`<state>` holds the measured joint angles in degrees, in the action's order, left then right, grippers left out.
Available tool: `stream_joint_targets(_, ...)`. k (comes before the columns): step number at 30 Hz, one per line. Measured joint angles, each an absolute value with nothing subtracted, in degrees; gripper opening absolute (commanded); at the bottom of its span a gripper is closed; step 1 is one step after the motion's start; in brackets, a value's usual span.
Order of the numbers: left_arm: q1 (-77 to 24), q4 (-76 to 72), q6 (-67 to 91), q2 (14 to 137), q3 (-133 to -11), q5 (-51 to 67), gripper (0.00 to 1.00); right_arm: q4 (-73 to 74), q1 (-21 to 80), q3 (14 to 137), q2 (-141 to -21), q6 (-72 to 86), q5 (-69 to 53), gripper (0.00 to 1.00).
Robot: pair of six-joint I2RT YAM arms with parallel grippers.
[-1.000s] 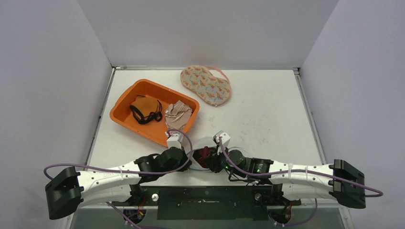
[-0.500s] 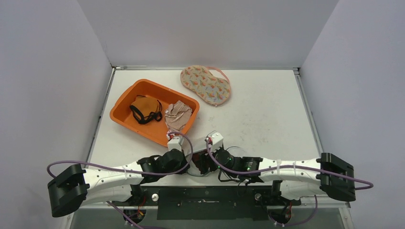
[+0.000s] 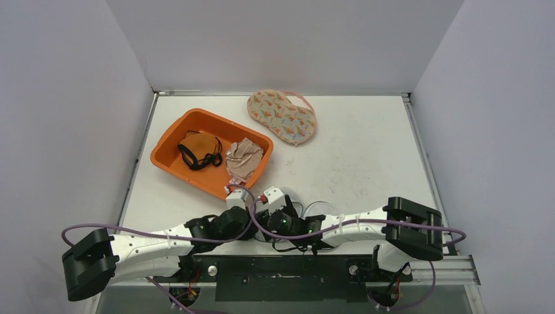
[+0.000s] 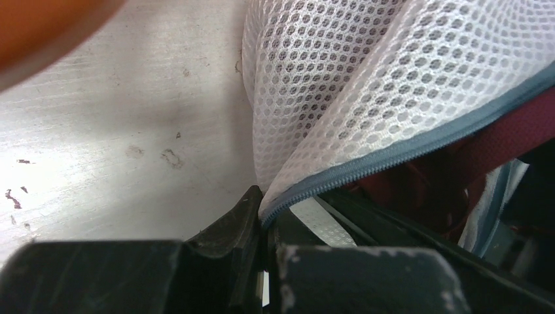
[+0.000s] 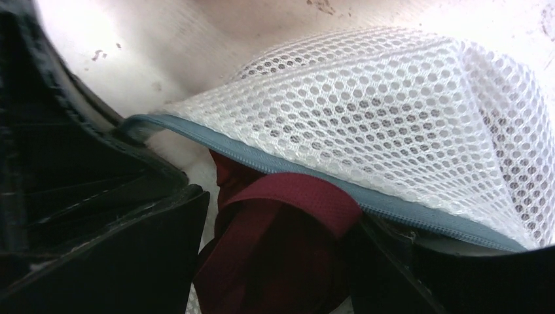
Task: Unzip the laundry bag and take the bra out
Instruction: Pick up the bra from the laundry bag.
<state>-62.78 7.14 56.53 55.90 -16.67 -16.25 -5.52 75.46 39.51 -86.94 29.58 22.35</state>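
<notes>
1. We open on the white mesh laundry bag [image 4: 366,72], crumpled on the white table [image 3: 366,157] near its front edge, right where the two wrists meet.
2. Its grey-blue zipper tape [image 4: 406,147] gapes, and the dark red fabric bra [image 5: 288,222] shows in the opening, bunched under the lifted mesh flap and partly out of the mouth.
3. The left gripper [image 4: 265,212] is pressed together on the bag: in its wrist view the zipper edge runs straight down into the narrow slit between the two black fingers.
4. The right gripper [image 5: 278,255] comes in from the other side, and its fingers are open around the red bunch of the bra, not yet closed on it; the mesh flap drapes over the right-hand finger.
5. From above, both arms lie low along the near edge, wrists almost touching, and they hide most of the bag.
6. Further back on the left sits an orange plastic tray [image 3: 167,140], angled, holding a tan garment with black straps [image 3: 196,149] and a crumpled beige cloth [image 3: 243,156] at its right end.
7. Beyond the tray, near the back wall, lies a flat patterned pad with pink trim [image 3: 281,116], well apart from the action.
</notes>
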Motion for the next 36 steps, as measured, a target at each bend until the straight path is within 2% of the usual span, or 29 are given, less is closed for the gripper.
stream_joint_targets(8, -62.8, 7.1, 56.7, 54.9, -16.3, -16.3, 0.0, -12.2, 76.4, 37.2, -89.3, 32.7, 27.9, 0.66)
stream_joint_targets(12, -62.8, 7.1, 56.7, 54.8, -16.3, -16.3, 0.0, -17.3, 77.0, 34.6, -89.3, 34.4, 30.5, 0.52)
stream_joint_targets(13, -62.8, 7.0, 56.7, 54.8, -16.3, -16.3, 0.0, -17.9, 77.1, 34.4, -89.3, 34.8, 30.9, 0.51)
stream_joint_targets(19, -62.8, 7.1, 56.7, 54.0, -16.0, -16.3, 0.0, -22.4, 76.9, 33.5, -89.6, 36.5, 32.6, 0.64)
stream_joint_targets(26, -62.8, 7.0, 56.7, 53.8, -15.8, -16.2, 0.0, -25.4, 77.0, 33.0, -90.3, 36.6, 33.3, 0.58)
stream_joint_targets(30, -62.8, 7.0, 56.7, 53.8, -15.8, -16.1, 0.0, -26.6, 76.9, 33.2, -92.6, 36.9, 34.1, 0.46)
stream_joint_targets(36, -62.8, 7.1, 56.7, 53.3, -15.8, -16.0, 0.0, -27.7, 76.6, 34.0, -93.7, 37.8, 34.5, 0.16)
